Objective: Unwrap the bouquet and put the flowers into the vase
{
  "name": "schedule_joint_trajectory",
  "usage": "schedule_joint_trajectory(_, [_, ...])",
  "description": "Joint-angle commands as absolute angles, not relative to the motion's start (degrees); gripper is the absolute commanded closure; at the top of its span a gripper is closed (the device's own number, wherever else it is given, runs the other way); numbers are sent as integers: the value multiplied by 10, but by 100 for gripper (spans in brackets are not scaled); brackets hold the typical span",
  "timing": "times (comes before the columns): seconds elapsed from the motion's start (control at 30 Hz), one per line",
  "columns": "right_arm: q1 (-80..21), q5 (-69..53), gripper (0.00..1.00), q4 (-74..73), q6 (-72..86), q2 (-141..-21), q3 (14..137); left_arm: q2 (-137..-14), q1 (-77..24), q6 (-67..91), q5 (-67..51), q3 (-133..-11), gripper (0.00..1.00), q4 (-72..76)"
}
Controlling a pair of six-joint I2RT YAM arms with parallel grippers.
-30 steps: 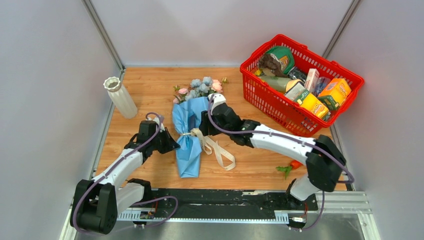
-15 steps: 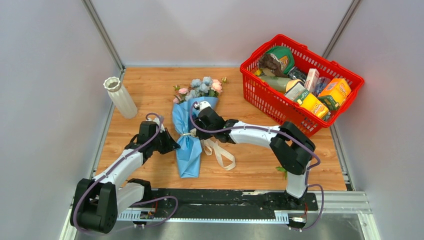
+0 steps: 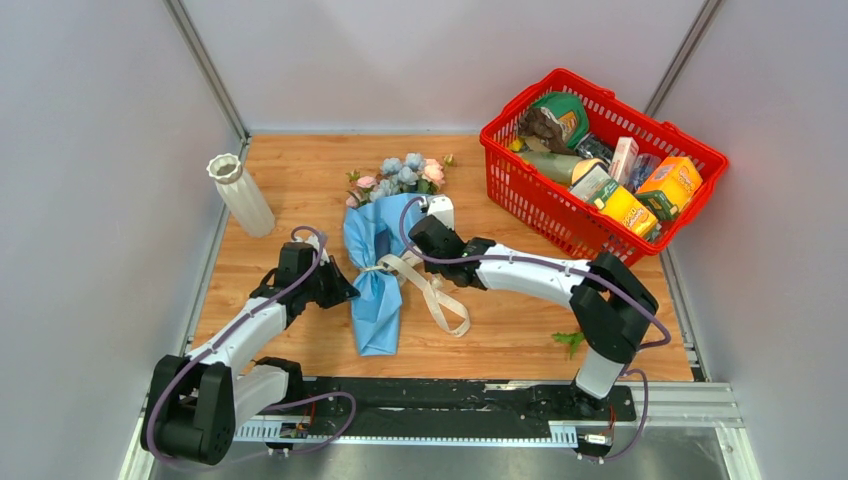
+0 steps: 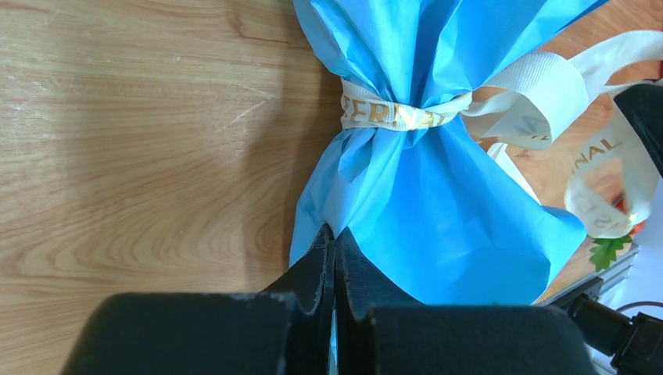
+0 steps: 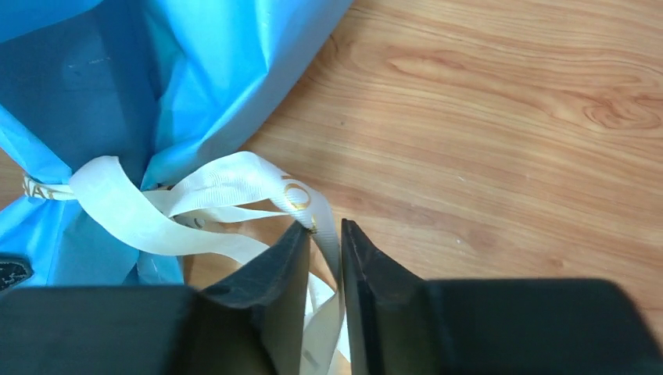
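The bouquet (image 3: 372, 262) lies on the wooden table, its blue paper cone tied at the waist with a cream ribbon (image 4: 406, 116). The flowers (image 3: 405, 172) stick out of its far end. Left of it stands the white ribbed vase (image 3: 240, 195). My left gripper (image 4: 336, 232) is shut on the cone's lower left edge of blue paper (image 4: 438, 211). My right gripper (image 5: 324, 228) sits at the bow's right side. Its jaws stand a narrow gap apart with a ribbon loop (image 5: 234, 181) running between the fingertips.
A red basket (image 3: 600, 95) full of groceries stands at the back right. A loose green sprig (image 3: 570, 340) lies near the right arm's base. The ribbon's long tails (image 3: 445, 305) trail over the table right of the cone.
My right gripper has shifted about the bow and its jaws have narrowed around a ribbon loop. The left gripper and the bouquet have stayed put.
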State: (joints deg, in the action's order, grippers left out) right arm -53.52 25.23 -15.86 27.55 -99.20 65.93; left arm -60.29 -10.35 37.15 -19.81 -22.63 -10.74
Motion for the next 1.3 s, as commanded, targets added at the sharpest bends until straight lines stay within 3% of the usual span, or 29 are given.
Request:
schedule_joint_trajectory(0.0, [-544, 294, 68, -223, 326, -954, 709, -604, -102, 377, -203, -230, 100, -74])
schedule_joint_trajectory(0.17, [-559, 267, 55, -200, 275, -958, 775, -589, -102, 382, -215, -228, 100, -66])
schedule_joint_trajectory(0.27, [-568, 164, 50, -125, 208, -968, 781, -587, -101, 388, -218, -227, 100, -61])
schedule_joint_trajectory(0.4, [-568, 17, 54, -53, 125, -1004, 787, -590, -101, 395, -232, -221, 100, -47])
schedule_joint_trajectory(0.63, [-567, -67, 62, -14, 32, -1067, 799, -595, -102, 397, -236, -216, 100, -40])
schedule_joint_trajectory(0.8, [-567, -76, 61, -11, 4, -1097, 808, -592, -101, 396, -234, -215, 100, -45])
schedule_joint_trajectory(0.9, [-566, -66, 53, -12, -30, -1114, 809, -591, -101, 393, -233, -222, 100, -53])
schedule_joint_trajectory(1.27, [-566, -41, 55, -12, -97, -1165, 818, -591, -102, 394, -230, -235, 100, -61])
